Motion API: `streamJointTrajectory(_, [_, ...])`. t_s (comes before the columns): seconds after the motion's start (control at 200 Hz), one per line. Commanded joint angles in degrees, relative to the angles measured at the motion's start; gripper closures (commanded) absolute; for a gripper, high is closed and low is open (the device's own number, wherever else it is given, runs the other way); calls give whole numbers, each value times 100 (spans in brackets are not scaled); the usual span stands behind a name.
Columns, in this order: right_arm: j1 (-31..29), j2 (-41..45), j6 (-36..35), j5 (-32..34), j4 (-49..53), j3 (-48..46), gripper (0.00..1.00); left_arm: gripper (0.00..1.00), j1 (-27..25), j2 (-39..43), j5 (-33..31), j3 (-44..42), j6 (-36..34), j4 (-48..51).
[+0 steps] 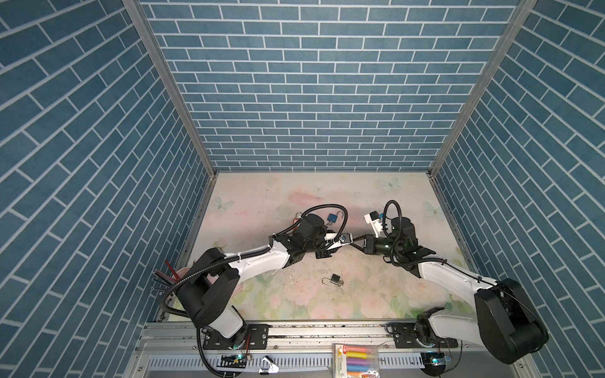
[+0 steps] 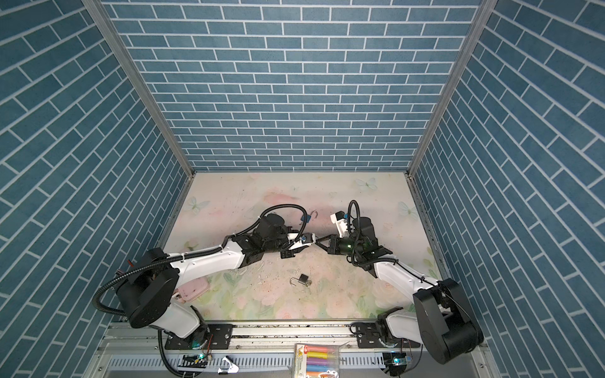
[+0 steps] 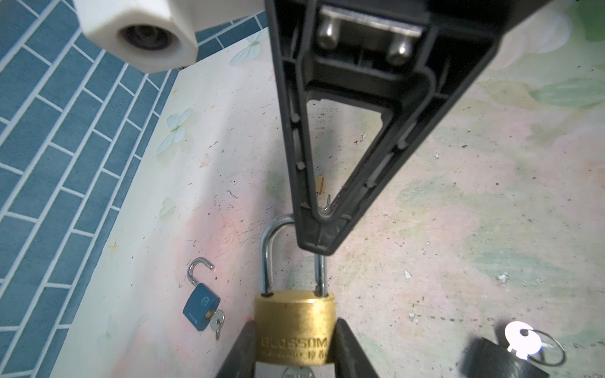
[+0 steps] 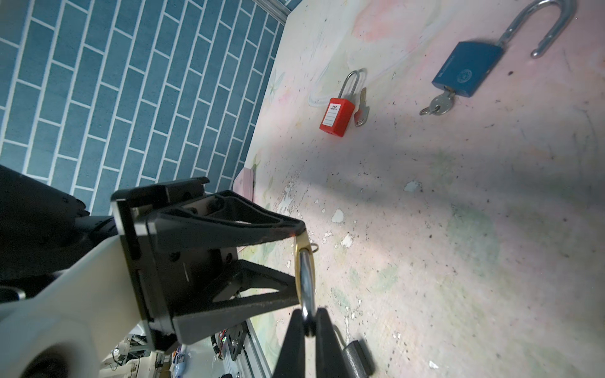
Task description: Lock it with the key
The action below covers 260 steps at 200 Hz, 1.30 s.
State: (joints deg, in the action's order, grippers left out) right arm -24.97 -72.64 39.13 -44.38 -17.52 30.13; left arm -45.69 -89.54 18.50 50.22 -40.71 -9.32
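Left wrist view, lower centre: left end effector [image 3: 294, 330] clamped the seemingly heavy, slick brass padlock [image 3: 294, 307] by its flanks; right end effector [image 3: 316, 245] pinched the shackle [image 3: 268, 248].

Both arms reach inward, grippers meeting tip to tip above the middle of the table.

In both top views the left arm [image 1: 255, 261] stretches low from its base towards the centre, and the right arm [image 1: 448, 278] bends in from the opposite side, wrist turned to face it. The left gripper [image 1: 343, 238] points at the right gripper [image 1: 353, 241], the two nearly touching. In the left wrist view the left fingers [image 3: 244, 347] stand partly apart, clamped on either side of a brass padlock [image 3: 294, 314]. The right gripper's jaws are pressed together, pinching the top of its shackle [image 3: 268, 248].
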Motion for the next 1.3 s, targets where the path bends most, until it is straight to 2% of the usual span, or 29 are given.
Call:
streamJointTrajectory(0.0, [-30,-135,-261,-391,-463,-102,100,100,-66,-45,263,57,-16,-271])
streamJointTrajectory(0.25, [-34,-458,-229,-840,-751,-174,100,100,-80,-90,305,210,-117,-252])
streamJointTrajectory(0.42, [-84,-704,-158,-997,-850,-175,100,100,-129,-65,311,221,-7,-615])
streamJointTrajectory(0.92, [-280,-1123,-212,-1099,-994,-203,100,100,-199,-17,549,402,461,-1367])
streamJointTrajectory(1.295, [-507,-1582,-225,-1188,-1224,-205,100,100,-230,-40,683,565,516,-1560])
